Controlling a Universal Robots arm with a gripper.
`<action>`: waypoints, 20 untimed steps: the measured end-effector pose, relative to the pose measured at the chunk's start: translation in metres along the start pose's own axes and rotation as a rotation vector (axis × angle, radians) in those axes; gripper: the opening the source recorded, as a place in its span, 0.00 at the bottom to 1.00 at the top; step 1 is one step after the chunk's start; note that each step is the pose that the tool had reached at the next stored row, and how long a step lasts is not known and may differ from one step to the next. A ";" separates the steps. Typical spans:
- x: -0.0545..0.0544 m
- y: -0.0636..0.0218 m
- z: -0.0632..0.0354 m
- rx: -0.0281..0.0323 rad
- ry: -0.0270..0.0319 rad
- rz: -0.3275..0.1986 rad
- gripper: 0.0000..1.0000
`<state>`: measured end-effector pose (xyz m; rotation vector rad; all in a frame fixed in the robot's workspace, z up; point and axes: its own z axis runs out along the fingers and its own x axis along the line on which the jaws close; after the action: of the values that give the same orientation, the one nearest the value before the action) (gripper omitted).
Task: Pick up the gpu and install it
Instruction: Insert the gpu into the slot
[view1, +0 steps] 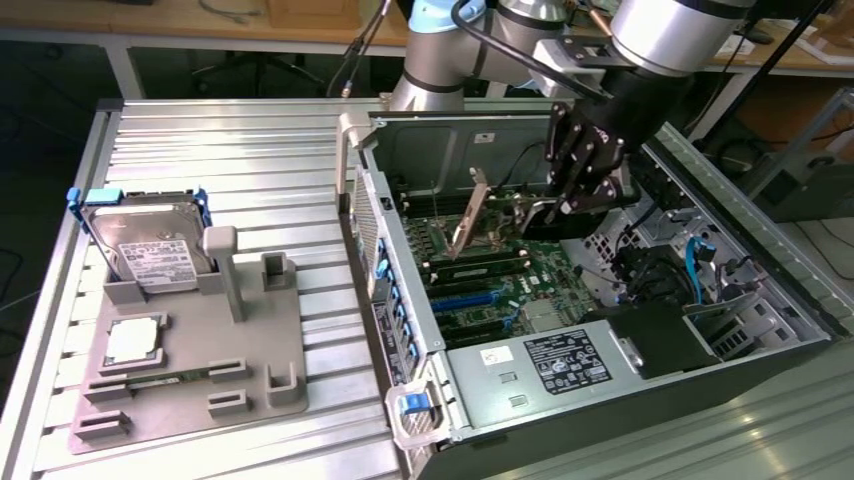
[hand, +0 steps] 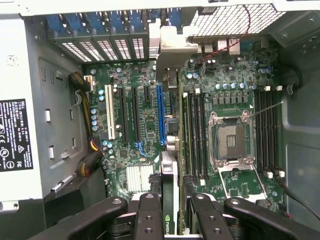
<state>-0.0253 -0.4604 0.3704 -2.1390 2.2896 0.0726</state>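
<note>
Exterior view, gpu (view1: 469, 215): thin card held on edge inside the open computer case (view1: 747, 250), above the motherboard (view1: 501, 275); its silver bracket strip slants from upper right to lower left in this view, toward the case's rear wall.
Exterior view, long axis: runs from the bracket end back to the gripper (view1: 567, 205), roughly level over the board.
Exterior view, gripper: black fingers closed narrowly on the card's end away from the bracket; the arm (view1: 667, 35) comes down from above into the case.
Exterior view, surroundings: power supply (view1: 554, 365) with a black label at the case's near end; blue cables (view1: 701, 265) toward the exterior view's right.
Exterior view, outside the case: grey fixture tray (view1: 187, 370) on the ribbed metal table (view1: 240, 140), to the exterior view's left, carrying a hard drive (view1: 150, 240) standing upright with a white label.

Wrist view, gpu (hand: 170, 195): seen edge-on between the fingers (hand: 150, 220), pointing away from the camera; its bracket (hand: 172, 47) is still short of the case's rear slot wall.
Wrist view, position: card hangs over the board just beside the blue expansion slot (hand: 161, 115); whether it touches a slot I cannot tell.
Wrist view, neighbours: white slot (hand: 108, 112) and black slots on one side; memory slots (hand: 195, 135) and the empty processor socket (hand: 230, 140) on the other.
Wrist view, obstacles: red wire (hand: 227, 45) near the bracket; cable bundle (hand: 87, 107) by the case wall, well apart from the card.
</note>
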 end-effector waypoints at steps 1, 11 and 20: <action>0.000 0.0000 0.0003 0.0000 -0.0001 0.000 0.27; 0.000 -0.0001 0.0051 0.0000 0.0000 0.000 0.27; 0.000 0.0006 0.0095 0.0001 -0.0001 0.000 0.27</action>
<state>-0.0262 -0.4604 0.3609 -2.1389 2.2896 0.0726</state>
